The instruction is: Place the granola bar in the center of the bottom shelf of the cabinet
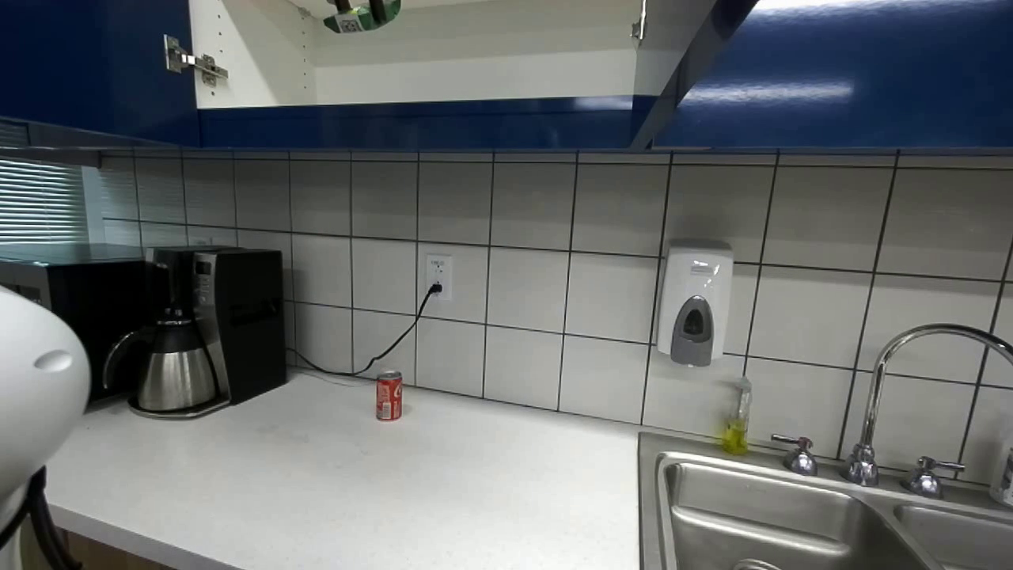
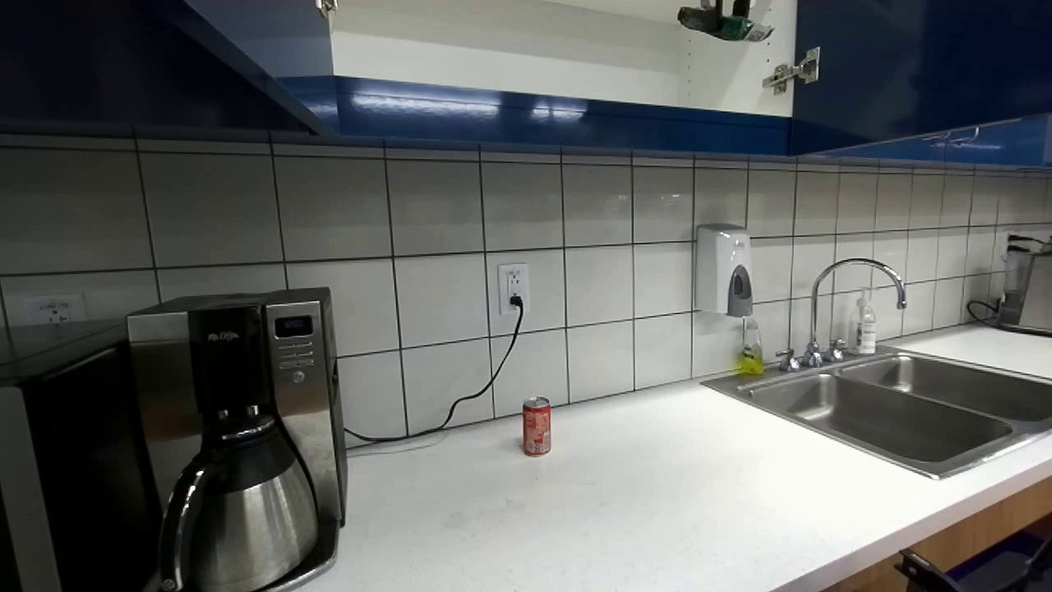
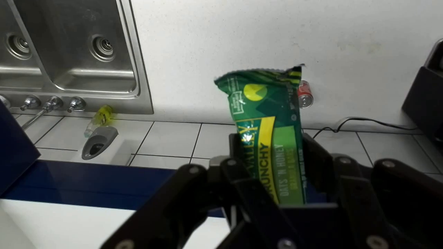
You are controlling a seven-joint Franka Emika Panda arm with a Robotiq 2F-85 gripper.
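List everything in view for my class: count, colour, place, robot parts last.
Open cabinet: one, blue, above counter.
Bottom shelf: one, white, in cabinet.
Granola bar: one, mostly green, in gripper.
Counter: one, white, below cabinet.
Can: one, red, on counter.
Coffee maker with carafe: one, black and silver, on counter.
Boxy appliance: one, black, beside coffee maker.
Outlets: at least two, white, on wall.
Cord: one, black, plugged into outlet.
Dispenser: one, white, on wall.
Sink: one, steel, in counter.
Faucet: one, chrome, behind sink.
Small bottle: one, yellowish, by sink.
Pump bottle: one, pale, behind sink.
Partial appliance: one, silvery, beyond sink.
Blinds: one, pale, behind boxy appliance.
Arm: one, white, at an exterior view's edge.
Gripper: one, black, holding granola bar.
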